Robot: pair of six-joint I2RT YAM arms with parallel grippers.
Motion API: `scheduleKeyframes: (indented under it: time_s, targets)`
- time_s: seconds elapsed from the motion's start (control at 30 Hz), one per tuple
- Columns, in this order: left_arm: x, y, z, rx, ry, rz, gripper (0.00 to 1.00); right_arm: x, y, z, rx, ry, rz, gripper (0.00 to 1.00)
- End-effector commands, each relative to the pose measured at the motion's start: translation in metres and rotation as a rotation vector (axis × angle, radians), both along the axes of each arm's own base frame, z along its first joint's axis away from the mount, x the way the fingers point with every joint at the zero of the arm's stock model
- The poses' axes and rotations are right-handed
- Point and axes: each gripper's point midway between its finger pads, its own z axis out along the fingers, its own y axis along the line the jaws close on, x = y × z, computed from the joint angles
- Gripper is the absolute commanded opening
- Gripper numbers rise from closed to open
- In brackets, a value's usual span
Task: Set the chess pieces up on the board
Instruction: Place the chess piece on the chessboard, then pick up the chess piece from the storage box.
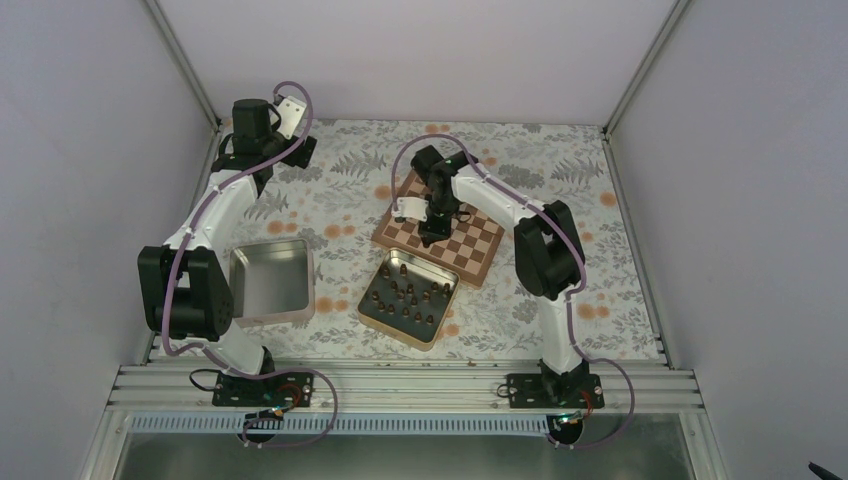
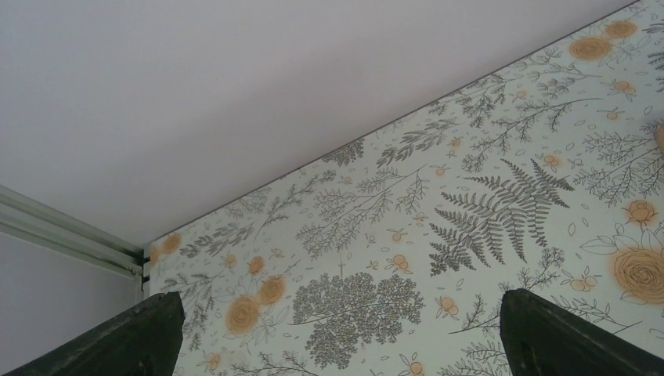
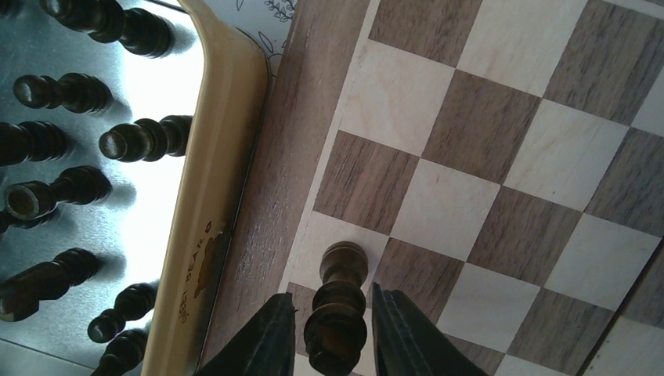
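Releases one chess piece [image 3: 338, 313] from the right tool [image 3: 333, 304], set down upright on the board [image 3: 478, 141]; left tool [image 2: 338, 301] apart, empty.

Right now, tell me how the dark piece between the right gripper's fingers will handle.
Tall and slender, the dark piece probably tips easily. Its round turned body would likely roll if toppled. Wood: likely light, stiff.

board [image 1: 470, 247] mid-table, tin [image 1: 392, 331] of chess pieces [image 1: 407, 292] just before it, second tin [image 1: 272, 282] left
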Motion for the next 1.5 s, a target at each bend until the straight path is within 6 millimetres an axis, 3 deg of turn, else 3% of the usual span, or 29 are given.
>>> scheduleKeyframes:
  time_s: [0.0,0.17,0.33,0.47,0.6,0.77,0.97,1.17,1.47]
  targets:
    - [-0.001,0.000,0.000,0.010,-0.004,-0.013,1.00,-0.001,0.003,0.014,0.020,-0.032,-0.001,0.30]
    - [-0.001,0.000,0.001,0.011,-0.005,-0.012,1.00,0.006,0.004,0.031,0.034,-0.081,-0.014,0.37]
    - [-0.002,0.000,0.005,0.014,-0.014,-0.011,1.00,0.014,0.005,0.065,0.053,-0.157,-0.022,0.41]
    - [-0.002,0.000,0.006,0.015,-0.016,-0.013,1.00,0.000,0.020,0.083,0.067,-0.164,0.025,0.40]
    - [-0.002,0.001,0.005,0.017,-0.015,-0.010,1.00,-0.026,0.042,0.075,0.060,-0.131,0.092,0.39]
    - [-0.003,0.001,0.006,0.017,-0.016,-0.012,1.00,-0.052,0.050,0.062,0.044,-0.070,0.123,0.36]
    - [-0.001,0.000,0.008,0.012,-0.020,-0.016,1.00,-0.077,0.026,0.051,0.017,-0.052,0.094,0.36]
    - [0.000,0.000,0.002,0.010,-0.009,-0.010,1.00,-0.102,0.005,0.026,-0.020,0.000,0.051,0.36]
    - [0.000,0.002,0.007,0.010,-0.019,0.005,1.00,-0.103,-0.017,0.009,-0.075,-0.062,0.003,0.37]
